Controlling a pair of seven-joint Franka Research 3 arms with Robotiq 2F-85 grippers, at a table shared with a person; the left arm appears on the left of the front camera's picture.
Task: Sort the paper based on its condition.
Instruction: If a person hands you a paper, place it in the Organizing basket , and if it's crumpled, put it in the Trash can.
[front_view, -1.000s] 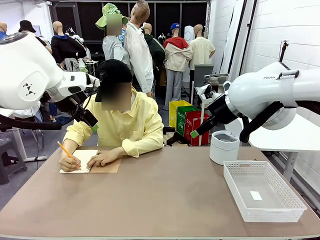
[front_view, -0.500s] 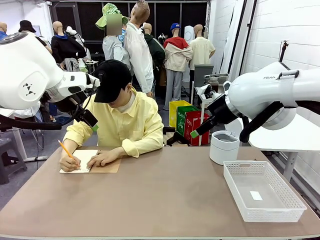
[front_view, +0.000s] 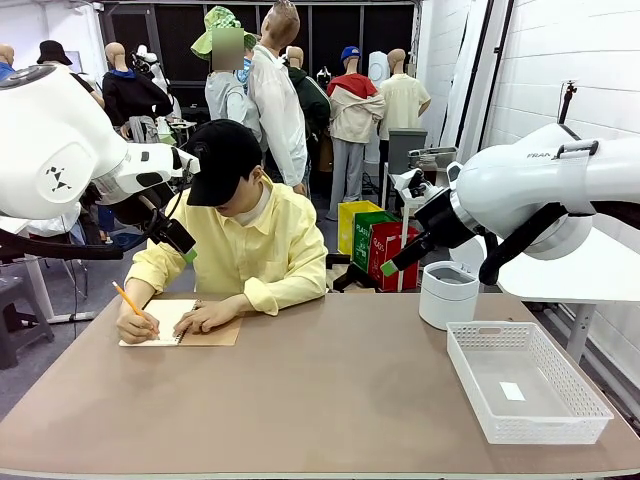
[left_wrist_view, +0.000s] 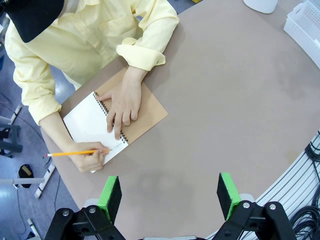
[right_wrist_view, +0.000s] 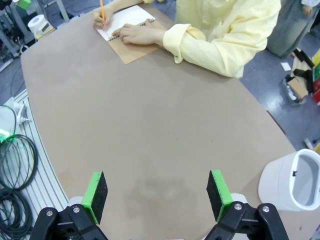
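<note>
Person (front_view: 245, 255) writing with pencil (left_wrist_view: 75, 153) in spiral notebook (left_wrist_view: 86, 122), left gripper (left_wrist_view: 170, 194) wide open and empty above table (front_view: 330, 390), right gripper (right_wrist_view: 157, 192) likewise open, empty.

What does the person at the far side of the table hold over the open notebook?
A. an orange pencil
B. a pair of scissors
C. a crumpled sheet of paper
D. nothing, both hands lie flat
A: one hand of the person grips an orange pencil at the white page of the spiral notebook.
</note>
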